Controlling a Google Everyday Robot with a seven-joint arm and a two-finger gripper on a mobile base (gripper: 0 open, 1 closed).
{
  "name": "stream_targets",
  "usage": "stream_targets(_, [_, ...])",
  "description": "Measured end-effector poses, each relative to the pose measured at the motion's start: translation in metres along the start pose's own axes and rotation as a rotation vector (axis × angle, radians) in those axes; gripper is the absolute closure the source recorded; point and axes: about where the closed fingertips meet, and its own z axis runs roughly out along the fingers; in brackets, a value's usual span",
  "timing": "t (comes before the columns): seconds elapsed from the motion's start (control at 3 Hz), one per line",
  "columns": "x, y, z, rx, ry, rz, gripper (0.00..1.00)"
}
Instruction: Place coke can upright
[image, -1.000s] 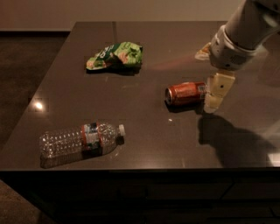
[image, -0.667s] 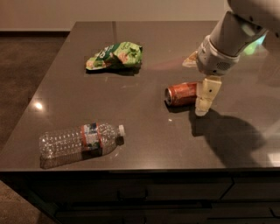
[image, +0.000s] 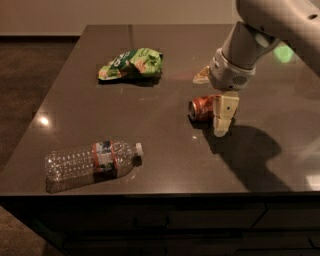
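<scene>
The coke can (image: 201, 108), red-orange with a silver end facing left, lies on its side on the dark table (image: 150, 130), right of centre. My gripper (image: 213, 96) hangs over the can's right end, coming in from the upper right. Its jaws are open and straddle the can: one cream finger (image: 223, 115) stands at the can's near right side, the other finger (image: 202, 75) shows behind the can. The fingers are not closed on the can.
A clear plastic water bottle (image: 92, 160) with a red label lies on its side near the table's front left edge. A green snack bag (image: 131, 64) lies at the back left. The table's front edge runs just below the bottle.
The arm has moved left and lower, bringing the open gripper from the can's right side to over its right end. The can, bottle and bag have not moved.
</scene>
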Motion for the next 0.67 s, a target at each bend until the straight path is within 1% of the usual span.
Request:
stream_targets(0.33, [-0.0032,-0.0005,0.0079,-0.022,0.024,-0.038,0.0])
stream_targets(0.67, [-0.0042,-0.0016,0.0129,-0.044,0.049,-0.056,0.16])
